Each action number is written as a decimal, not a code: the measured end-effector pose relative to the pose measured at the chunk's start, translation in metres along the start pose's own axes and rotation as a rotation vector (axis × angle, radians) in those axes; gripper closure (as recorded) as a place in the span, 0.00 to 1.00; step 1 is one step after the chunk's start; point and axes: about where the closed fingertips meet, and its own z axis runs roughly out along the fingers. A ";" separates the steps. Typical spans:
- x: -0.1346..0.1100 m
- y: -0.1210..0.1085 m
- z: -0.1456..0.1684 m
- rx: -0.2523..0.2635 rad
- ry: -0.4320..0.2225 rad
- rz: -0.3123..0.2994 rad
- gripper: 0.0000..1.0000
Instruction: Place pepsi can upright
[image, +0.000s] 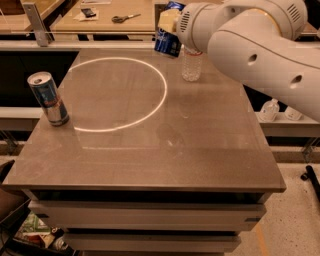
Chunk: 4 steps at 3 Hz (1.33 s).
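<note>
Found a tall, slim silver-blue can (48, 98) with a red mark, upright near the left edge of the brown desk (165, 160). Noted a bright ring of light (118, 94) on the desktop just right of it, and judged the silver-blue can to sit outside the ring, close to its left arc. Spotted a small dark object (88, 12) and then a pair of scissors (125, 18) on a paler wooden desk (65, 22) behind.

Saw the pepsi can (166, 42) next: dark blue with white markings, held off the surface over the far edge of the brown desk, beyond the ring's upper right arc. Took it to be tilted a little rather than upright, with its upper part hidden. Read the tool (169, 22) as closed on the pepsi can from the side, though most of the grip was hidden behind the white wrist.

Found a clear plastic water bottle (191, 65) upright on the desk just right of the pepsi can and lower down, under the wrist, apart from the ring. Traced the thick white arm (260, 50) from the tool across the upper right corner and out of view. Made out two small white bottles (270, 109) on a lower ledge past the desk's right side, close together.
</note>
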 end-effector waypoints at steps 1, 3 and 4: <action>-0.006 0.015 0.004 -0.008 -0.022 -0.107 1.00; -0.015 0.029 0.008 0.004 -0.059 -0.226 1.00; -0.015 0.030 0.008 0.004 -0.059 -0.226 1.00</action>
